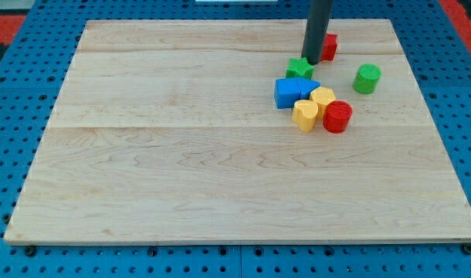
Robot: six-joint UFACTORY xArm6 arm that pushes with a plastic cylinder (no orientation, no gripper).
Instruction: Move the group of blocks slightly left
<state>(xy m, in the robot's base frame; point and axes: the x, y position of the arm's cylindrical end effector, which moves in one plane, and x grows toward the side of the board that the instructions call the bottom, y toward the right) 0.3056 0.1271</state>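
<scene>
**Tip at the back of the block cluster, near the desk's top edge**

Camera view: a pale wooden desk (181, 154) lies on a blue pegboard (19, 46). The arm carries no pincer, only a dark rod, so there is no open or closed state to tell. My tip (311, 62) comes down near the desk's top edge, right of centre, touching or just beside the green star block (299, 69) on that block's right. A red block (328, 47), partly hidden by the rod, sits just right of the rod, close to the top edge.

The group sits in the desk's upper right part. Below the green star are a blue cube (286, 93) and a blue triangle block (307, 85), touching. Just right and lower lie two yellow blocks (313, 108), packed together, and a red cylinder (337, 116) touches them on the right. A green cylinder (367, 79) stands apart, nearer the right edge.
</scene>
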